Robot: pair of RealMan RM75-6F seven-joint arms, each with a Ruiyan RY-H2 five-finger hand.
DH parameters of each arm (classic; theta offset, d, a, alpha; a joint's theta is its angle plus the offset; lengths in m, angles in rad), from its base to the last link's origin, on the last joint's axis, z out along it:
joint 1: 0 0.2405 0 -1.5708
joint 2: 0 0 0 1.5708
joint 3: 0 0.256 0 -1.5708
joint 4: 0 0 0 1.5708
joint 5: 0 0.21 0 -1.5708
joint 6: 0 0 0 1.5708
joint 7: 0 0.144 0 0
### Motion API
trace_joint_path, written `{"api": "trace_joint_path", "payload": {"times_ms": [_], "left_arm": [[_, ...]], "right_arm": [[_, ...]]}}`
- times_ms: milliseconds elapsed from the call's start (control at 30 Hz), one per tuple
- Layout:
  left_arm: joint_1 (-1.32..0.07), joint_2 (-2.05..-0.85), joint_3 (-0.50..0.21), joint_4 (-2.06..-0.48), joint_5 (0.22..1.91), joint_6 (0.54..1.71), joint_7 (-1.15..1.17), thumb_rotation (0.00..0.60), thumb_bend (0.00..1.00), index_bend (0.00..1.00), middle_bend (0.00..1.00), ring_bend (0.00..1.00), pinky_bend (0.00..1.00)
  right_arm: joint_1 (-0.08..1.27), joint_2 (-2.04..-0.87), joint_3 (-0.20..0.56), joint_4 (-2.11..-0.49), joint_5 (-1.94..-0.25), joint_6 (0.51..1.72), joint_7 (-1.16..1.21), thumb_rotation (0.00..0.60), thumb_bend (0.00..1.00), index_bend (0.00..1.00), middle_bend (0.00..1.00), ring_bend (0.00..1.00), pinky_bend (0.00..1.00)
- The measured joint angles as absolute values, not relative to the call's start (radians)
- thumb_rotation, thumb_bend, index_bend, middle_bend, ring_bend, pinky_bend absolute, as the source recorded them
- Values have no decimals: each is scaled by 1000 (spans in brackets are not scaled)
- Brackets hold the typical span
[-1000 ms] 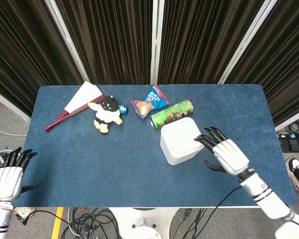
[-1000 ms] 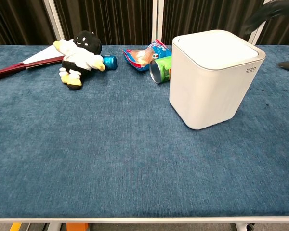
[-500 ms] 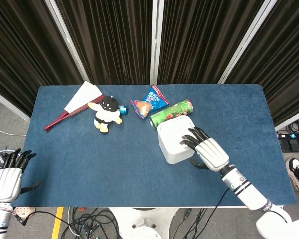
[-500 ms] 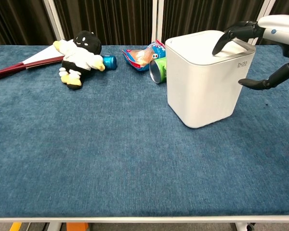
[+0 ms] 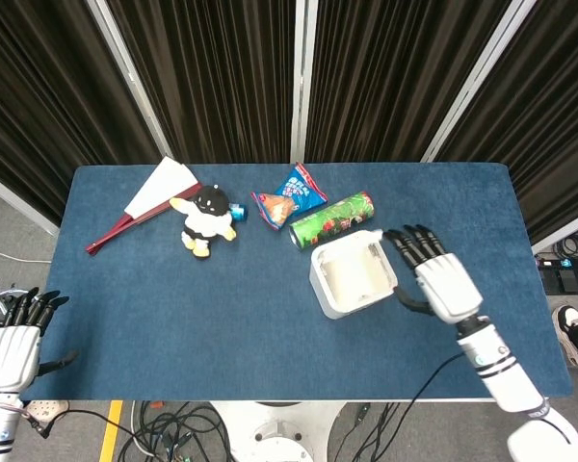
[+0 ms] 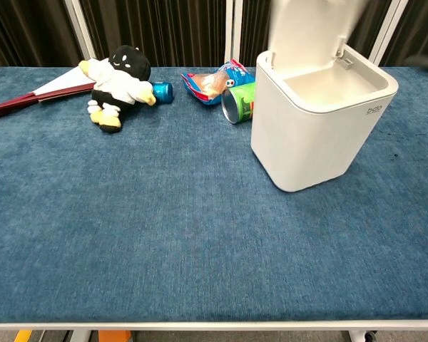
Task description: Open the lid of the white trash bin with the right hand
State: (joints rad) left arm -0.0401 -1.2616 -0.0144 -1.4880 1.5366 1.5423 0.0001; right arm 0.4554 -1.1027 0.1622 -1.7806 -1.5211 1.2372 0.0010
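The white trash bin (image 5: 352, 281) stands right of the table's middle, and its hollow inside shows from above. In the chest view its lid (image 6: 310, 28) stands raised upright over the back rim of the bin (image 6: 314, 135). My right hand (image 5: 440, 281) hovers just right of the bin, fingers spread and holding nothing, with its fingertips (image 5: 405, 241) near the bin's far right corner. My left hand (image 5: 13, 348) hangs off the table's near left corner, fingers apart and empty.
Behind the bin lie a green patterned tube (image 5: 332, 218) and a snack bag (image 5: 289, 197). Further left are a plush toy (image 5: 207, 218), a small blue can (image 5: 238, 212) and a folded fan (image 5: 144, 202). Dark curtains close the back.
The lid was shut and pressed by my right hand's fingers; now it stands raised. My right hand has drawn back to the right of the bin. The bin shifted slightly.
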Motion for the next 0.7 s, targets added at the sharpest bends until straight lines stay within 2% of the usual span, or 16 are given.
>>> {"api": "trace_joint_path", "payload": {"times_ms": [167,333,700], "left_arm": [[-41,-1254,-14,-1499,1540,1544,3,600,0,189,133,24,96],[-39,-1249,-12,-1512,1544,1547,12,600,0,189,134,24,96],[-41,-1251,-10,-1535,1561,1554,35,600,0,189,133,25,96]], "right_arm": [[383,-1043,143,-1771,-1511,1298,45,600,265,0,57,0,0],[291,-1021,82,-1743,-1520,1369,84,600,265,0,57,0,0],[98,-1068,-39,-1659,-1611,1563,147,600,264,0,57,0,0]]}}
